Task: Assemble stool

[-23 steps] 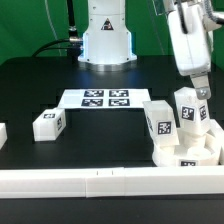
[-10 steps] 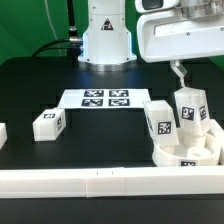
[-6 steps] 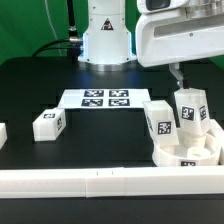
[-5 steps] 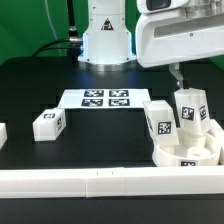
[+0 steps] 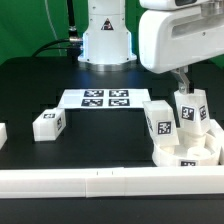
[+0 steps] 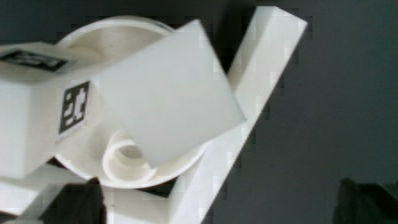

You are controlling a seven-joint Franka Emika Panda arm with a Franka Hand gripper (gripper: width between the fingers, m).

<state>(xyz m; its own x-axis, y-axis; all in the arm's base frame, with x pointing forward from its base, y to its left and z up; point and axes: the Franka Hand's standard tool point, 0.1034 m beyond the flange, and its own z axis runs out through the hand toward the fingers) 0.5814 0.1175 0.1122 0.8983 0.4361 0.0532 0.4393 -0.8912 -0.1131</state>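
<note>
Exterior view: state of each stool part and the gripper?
gripper: open, empty, over one upright leg
seat: flat on table, by the front rail
leg under gripper: upright on seat
other upright leg: upright on seat
loose leg: lying on table, apart from seat
marker board: flat on table

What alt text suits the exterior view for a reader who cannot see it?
The open gripper hangs just above an upright leg on the round seat, at the exterior view's right; a second leg stands beside it. A third leg sits apart on the black table, near the marker board.
</note>
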